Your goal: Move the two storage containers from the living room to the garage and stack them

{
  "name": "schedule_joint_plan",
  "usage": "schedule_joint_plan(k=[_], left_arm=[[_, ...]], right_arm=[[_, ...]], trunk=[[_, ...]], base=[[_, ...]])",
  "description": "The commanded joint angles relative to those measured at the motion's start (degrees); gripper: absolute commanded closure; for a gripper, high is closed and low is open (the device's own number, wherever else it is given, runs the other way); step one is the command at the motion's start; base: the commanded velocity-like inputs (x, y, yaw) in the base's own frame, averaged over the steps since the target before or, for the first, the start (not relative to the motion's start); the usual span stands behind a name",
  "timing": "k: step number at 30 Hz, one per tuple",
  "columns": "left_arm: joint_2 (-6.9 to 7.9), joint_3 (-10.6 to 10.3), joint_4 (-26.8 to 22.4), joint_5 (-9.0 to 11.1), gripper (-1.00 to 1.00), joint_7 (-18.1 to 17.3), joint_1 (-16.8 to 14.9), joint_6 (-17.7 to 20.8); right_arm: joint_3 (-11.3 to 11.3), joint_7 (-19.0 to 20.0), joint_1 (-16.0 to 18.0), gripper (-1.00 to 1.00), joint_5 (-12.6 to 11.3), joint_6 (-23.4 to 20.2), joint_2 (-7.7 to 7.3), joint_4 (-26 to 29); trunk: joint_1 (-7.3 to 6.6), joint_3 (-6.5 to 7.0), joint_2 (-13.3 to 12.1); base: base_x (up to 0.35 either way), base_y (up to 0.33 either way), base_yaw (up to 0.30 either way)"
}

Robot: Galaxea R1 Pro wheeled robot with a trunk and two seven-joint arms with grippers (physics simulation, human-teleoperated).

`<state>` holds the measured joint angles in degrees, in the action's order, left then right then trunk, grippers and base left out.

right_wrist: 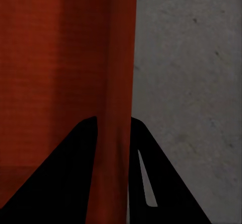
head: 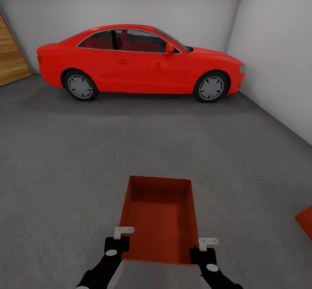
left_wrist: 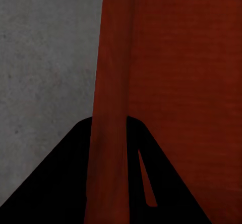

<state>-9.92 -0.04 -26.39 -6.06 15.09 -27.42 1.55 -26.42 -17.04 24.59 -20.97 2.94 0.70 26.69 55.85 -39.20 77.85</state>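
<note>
an orange-red shallow ribbed plastic bin [head: 161, 219] is held at 6 o'clock over the dark grey concrete floor [head: 65, 159], its side walls pinched by the left gripper [head: 122, 239] and right gripper [head: 202, 249]. uneven release could tip it; the second bin [head: 306, 221] lies at 4 o'clock.

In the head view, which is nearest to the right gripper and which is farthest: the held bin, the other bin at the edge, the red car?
1. Held bin, its right wall clamped in the right gripper.
2. Other bin, on the floor at the right edge.
3. Red car, parked by the far wall.
</note>
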Motion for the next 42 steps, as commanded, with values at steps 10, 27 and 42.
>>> schedule_joint_plan(k=[10, 27, 42], left_arm=[[-0.01, 0.48, 0.11, 0.17, 1.0, -1.91, -0.09, 0.2], [0.0, 0.48, 0.11, 0.17, 1.0, -1.91, -0.09, 0.2], [0.01, 0.48, 0.11, 0.17, 1.0, -1.91, -0.09, 0.2]], right_arm=[[-0.52, -0.95, 0.02, 1.0, 0.3, 0.47, -0.97, -5.26], [-0.47, -0.91, 0.02, 1.0, 0.32, 0.51, -1.0, -5.07], [-0.72, -0.93, 0.02, 1.0, 0.57, 0.64, -1.26, -5.07]], trunk=[[0.03, -0.04, 0.02], [0.03, -0.04, 0.02], [0.03, -0.04, 0.02]], base=[[0.259, 0.0, 0.0], [0.015, 0.0, 0.0], [0.0, 0.0, 0.0]])
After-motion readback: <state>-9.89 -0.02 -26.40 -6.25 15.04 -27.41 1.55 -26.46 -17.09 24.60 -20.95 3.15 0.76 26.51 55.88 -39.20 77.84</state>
